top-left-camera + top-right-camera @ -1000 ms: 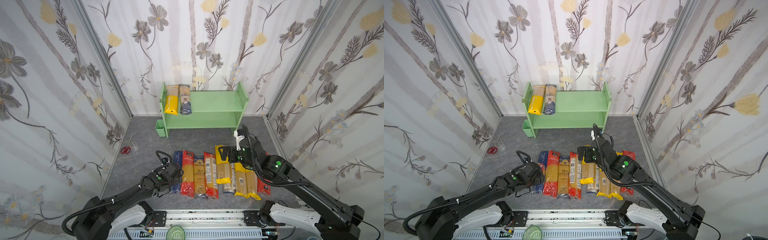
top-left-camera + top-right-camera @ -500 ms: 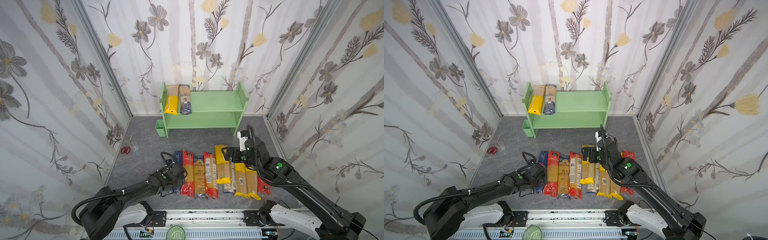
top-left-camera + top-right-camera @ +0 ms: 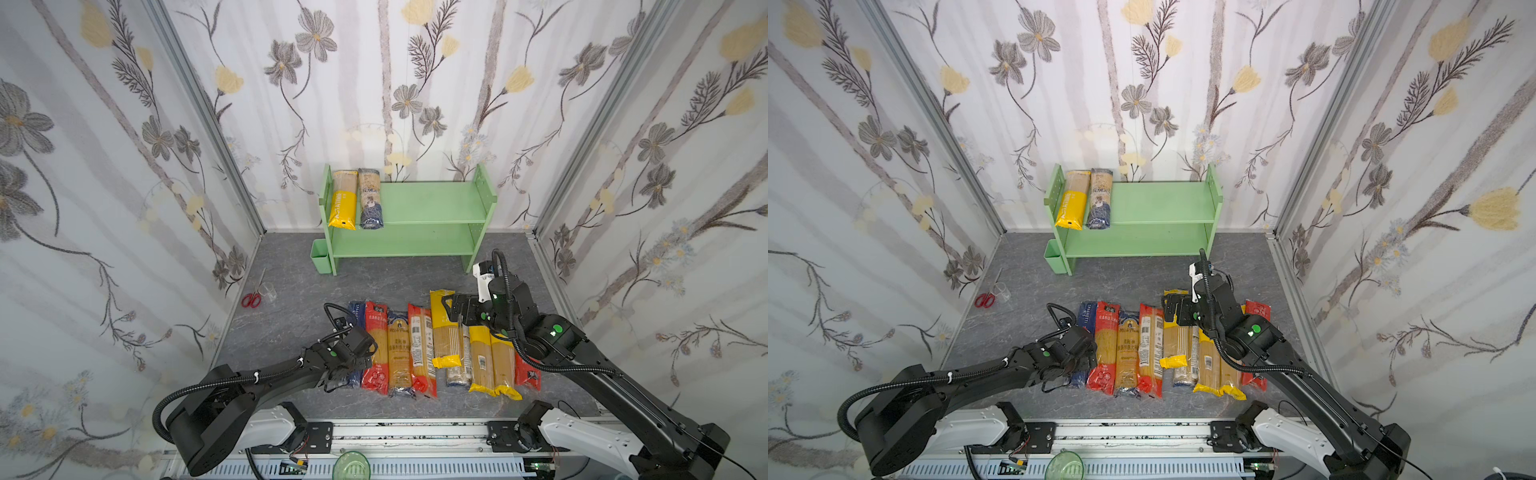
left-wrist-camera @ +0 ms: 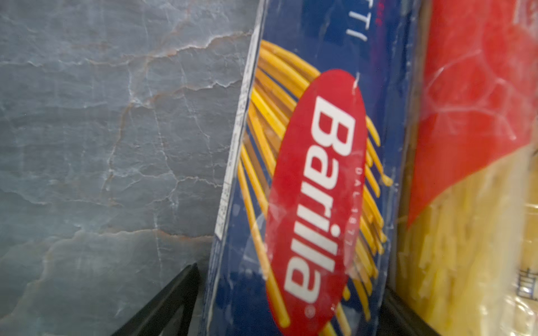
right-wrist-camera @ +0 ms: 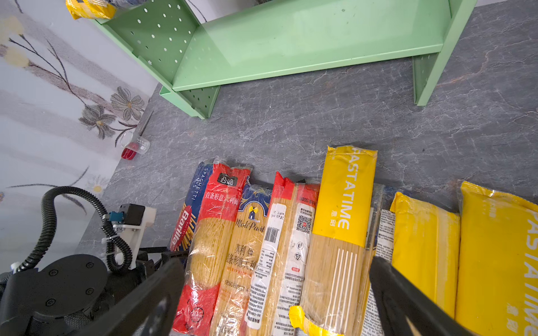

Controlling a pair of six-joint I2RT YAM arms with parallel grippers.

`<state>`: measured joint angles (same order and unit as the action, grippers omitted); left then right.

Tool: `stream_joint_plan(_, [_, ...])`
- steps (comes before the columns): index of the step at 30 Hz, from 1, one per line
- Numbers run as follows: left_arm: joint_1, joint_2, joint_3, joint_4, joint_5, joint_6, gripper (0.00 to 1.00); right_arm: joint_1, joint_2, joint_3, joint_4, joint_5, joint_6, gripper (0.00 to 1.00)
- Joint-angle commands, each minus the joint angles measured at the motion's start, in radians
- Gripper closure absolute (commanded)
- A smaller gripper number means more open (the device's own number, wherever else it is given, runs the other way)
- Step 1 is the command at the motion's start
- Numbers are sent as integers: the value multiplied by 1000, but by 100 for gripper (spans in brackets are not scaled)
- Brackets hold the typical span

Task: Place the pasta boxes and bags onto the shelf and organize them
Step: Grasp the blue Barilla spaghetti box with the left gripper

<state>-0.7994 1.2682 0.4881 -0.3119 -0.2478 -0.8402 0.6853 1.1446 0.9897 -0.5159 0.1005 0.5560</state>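
Grey marbled tabletop [image 3: 291, 299]: pasta packs [image 3: 419, 345] lie in a row near the robot, and two more [image 3: 357, 199] sit at the left end of the shelf [image 3: 432, 203] top tier; left gripper [image 4: 291, 282], jaws spread, straddles the Barilla box [image 4: 305, 174] at the row's edge, probably lining up a pinch across its width, while the right gripper [image 5: 276, 263] hangs wide open, holding nothing, over the yellow Pastatime pack [image 5: 343, 197].

The light green two-tier shelf [image 3: 432, 208] stands against the back wall. On the left end of its top tier a yellow-ended bag [image 3: 343, 205] and a navy-ended bag [image 3: 370, 203] lie side by side, their near ends overhanging the front edge. The other packs lie flat in a tight row on the grey desk: the dark blue Barilla box [image 3: 357, 311] at the left end, a red-ended bag [image 3: 376, 353], a navy-labelled bag [image 3: 398, 357], a red-edged bag [image 3: 422, 353], a yellow PASTATIME bag [image 3: 445, 332] set nearer the shelf, more yellow-ended bags [image 3: 480, 365] and a red bag [image 3: 528, 376] at the right end.
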Motion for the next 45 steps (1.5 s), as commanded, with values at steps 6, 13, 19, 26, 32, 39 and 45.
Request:
stream_joint_plan(6, [2,72,0,38,60,16,12,-1,-4,15,39,2,2,0])
stream_joint_plan(13, [0,85,-18,62,82,14,12,0,-5,10,40,-1,5,0])
stream_joint_plan(19, [1,37,-65,73,73,-1,12,-1,11,24,48,-13,8,0])
stream_joint_plan(26, [1,56,-62,88,89,12,32,0,17,31,47,-19,9,0])
stream_joint_plan(32, [2,35,-54,86,118,26,57,0,9,32,45,-18,10,0])
stream_joint_plan(39, [12,-57,-51,79,144,35,68,-1,26,68,22,-19,7,0])
stream_joint_plan(45, [40,-91,12,22,158,81,77,-1,-17,63,12,-5,6,0])
